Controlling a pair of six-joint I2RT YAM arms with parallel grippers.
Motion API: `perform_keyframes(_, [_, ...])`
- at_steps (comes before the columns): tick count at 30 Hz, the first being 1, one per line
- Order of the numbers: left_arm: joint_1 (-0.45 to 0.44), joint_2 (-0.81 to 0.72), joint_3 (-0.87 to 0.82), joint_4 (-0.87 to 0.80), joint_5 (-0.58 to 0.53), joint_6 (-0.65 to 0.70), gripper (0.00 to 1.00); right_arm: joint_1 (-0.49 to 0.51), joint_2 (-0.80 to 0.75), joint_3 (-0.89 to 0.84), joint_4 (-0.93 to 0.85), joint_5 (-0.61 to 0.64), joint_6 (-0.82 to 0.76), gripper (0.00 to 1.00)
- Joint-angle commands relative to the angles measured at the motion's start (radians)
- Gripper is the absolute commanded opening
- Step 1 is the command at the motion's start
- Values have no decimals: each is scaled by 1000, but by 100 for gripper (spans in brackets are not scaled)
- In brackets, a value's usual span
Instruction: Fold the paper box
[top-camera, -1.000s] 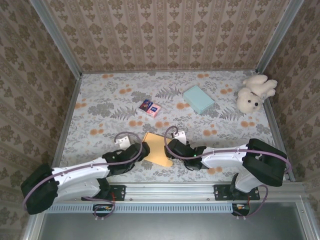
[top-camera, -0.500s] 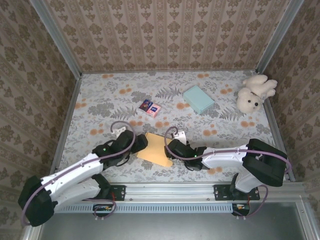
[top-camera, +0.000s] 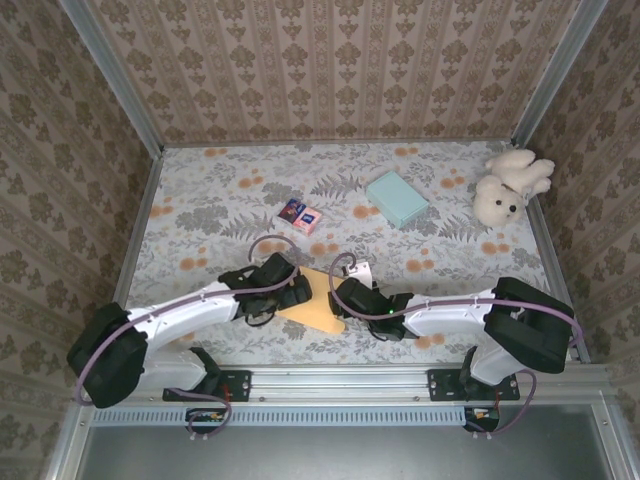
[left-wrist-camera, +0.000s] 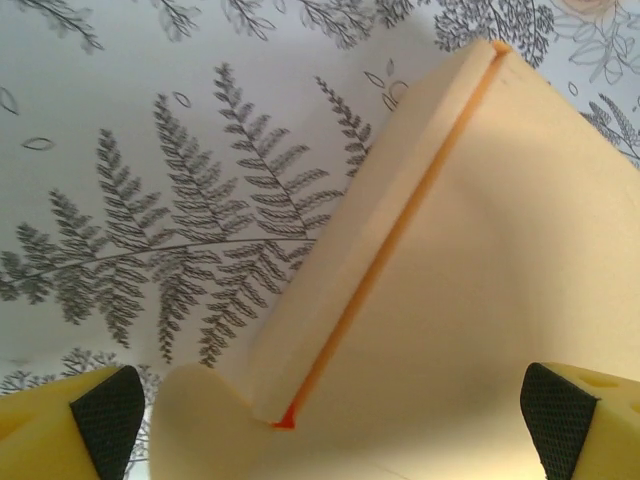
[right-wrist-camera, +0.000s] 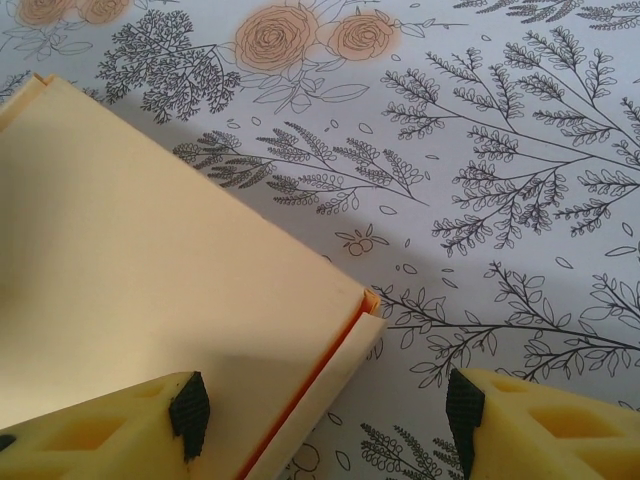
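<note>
The left gripper (left-wrist-camera: 328, 418) stands spread wide and grasps nothing. The flat yellow paper box (left-wrist-camera: 470, 260) lies on the flowered table (left-wrist-camera: 150, 150) just ahead of it, between its pads, with a folded flap and an orange crease running away from the tool. The right gripper (right-wrist-camera: 328, 408) is also parted and holds nothing. The box's corner sits between its fingers, close by one pad, with bare table before the other.

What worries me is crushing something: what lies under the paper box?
The paper box lies on the flowered table, whose fern print shows around its edges. Anything directly beneath is hidden by the card.
</note>
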Motion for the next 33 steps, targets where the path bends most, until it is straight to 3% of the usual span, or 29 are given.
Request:
perform_keyframes(1, [-14, 31, 44, -23, 20, -19, 100, -6, 30, -9, -3, -21, -11, 67])
perform_keyframes(14, [-14, 173, 134, -174, 92, -209, 100, -6, 52, -10, 17, -32, -4, 67])
perform_keyframes(33, [-6, 142, 51, -95, 102, -368, 100, -5, 94, -20, 69, -54, 24, 67])
